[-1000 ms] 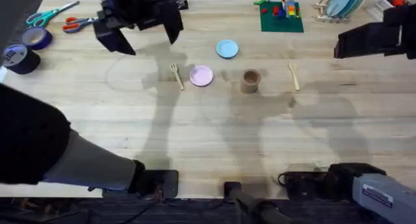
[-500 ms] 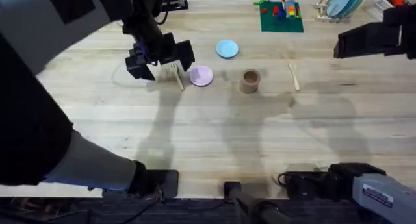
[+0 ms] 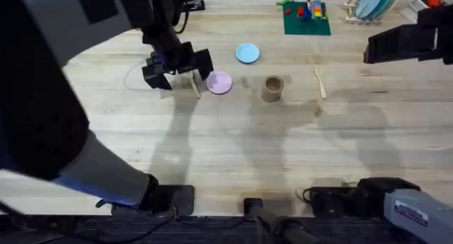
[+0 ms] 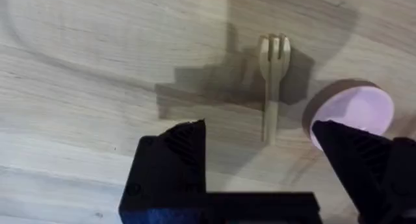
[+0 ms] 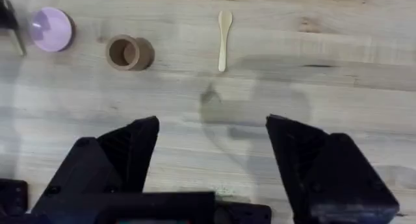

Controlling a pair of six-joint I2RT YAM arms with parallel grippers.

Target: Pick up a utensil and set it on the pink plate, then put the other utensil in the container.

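- The left arm, a large dark blurred shape, reaches from the lower left base up over the left half of the table toward its far edge.
- The black two-finger left gripper (image 3: 178,66) points down, jaws spread wide.
- The black right gripper (image 5: 211,152) is raised near the table's far right corner, fingers (image 5: 123,149) wide apart, holding nothing.

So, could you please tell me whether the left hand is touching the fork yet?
Apart. The left wrist view shows the fork lying on the table beyond the open left hand, bare wood around it.
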